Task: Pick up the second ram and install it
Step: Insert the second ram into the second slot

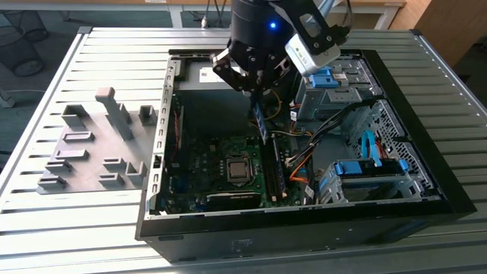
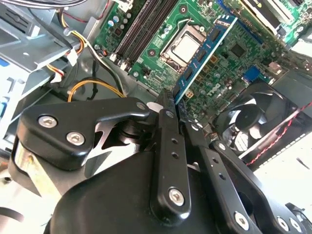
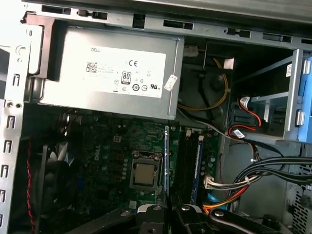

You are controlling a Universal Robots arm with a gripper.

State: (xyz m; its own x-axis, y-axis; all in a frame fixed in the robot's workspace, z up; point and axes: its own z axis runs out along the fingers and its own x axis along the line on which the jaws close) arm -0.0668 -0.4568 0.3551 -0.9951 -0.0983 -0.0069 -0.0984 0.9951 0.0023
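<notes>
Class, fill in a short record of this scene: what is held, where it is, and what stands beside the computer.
held: memory stick, clamped in the end effector
position: hanging edge-down above the motherboard, not yet seated
slots: one stick already sits in a slot
case: open computer case
beside case: grey holder blocks on the table

White label [image 3: 126, 70] with printed text, a barcode and certification marks sits on the grey power supply [image 3: 73, 95] in the first wrist view. White lettering is printed on the green motherboard [image 3: 105, 146].
</notes>
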